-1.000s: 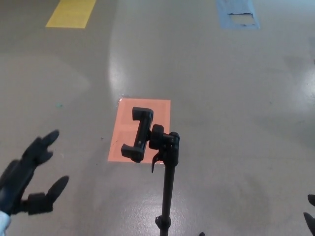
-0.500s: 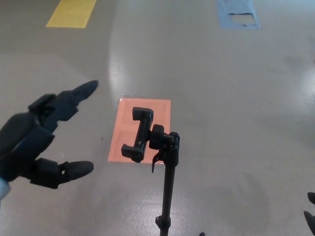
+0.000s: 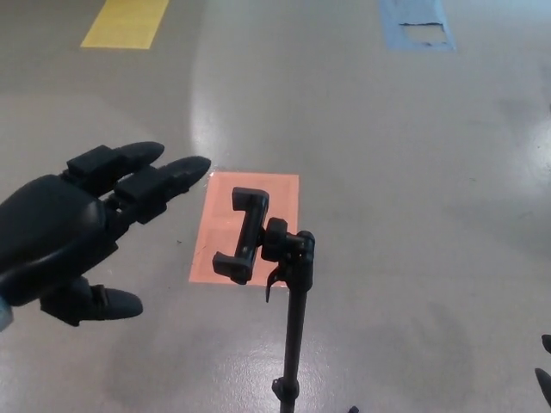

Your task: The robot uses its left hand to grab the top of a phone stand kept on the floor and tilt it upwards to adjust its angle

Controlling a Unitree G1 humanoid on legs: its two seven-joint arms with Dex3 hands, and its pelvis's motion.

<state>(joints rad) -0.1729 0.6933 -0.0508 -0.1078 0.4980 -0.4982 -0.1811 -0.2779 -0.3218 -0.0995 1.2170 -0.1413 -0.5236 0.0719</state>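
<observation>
Two thick fingers of your robot's left hand (image 3: 65, 232) were stretched out toward the upper right, with the thumb (image 3: 95, 303) held apart below them, so the hand was spread wide and clasped nothing. It hovered at the left of the head view, beside the phone stand (image 3: 288, 292) but apart from it, a clear strip of floor (image 3: 387, 155) showing between the fingertips and the stand's top. The stand rose on a thin black pole from the bottom edge of the picture, and its clamp (image 3: 243, 235) sat at the top left of the pole, turned so its two end hooks lay one above the other, with no phone in it. Behind the clamp you could see an orange rectangle (image 3: 222, 225) marked on the grey floor. A yellow rectangle (image 3: 125, 22) lay at the top left and a blue one (image 3: 415, 23) at the top right. Only dark tips of the right hand (image 3: 543, 372) showed at the lower right edge; you could not tell how it was set.
</observation>
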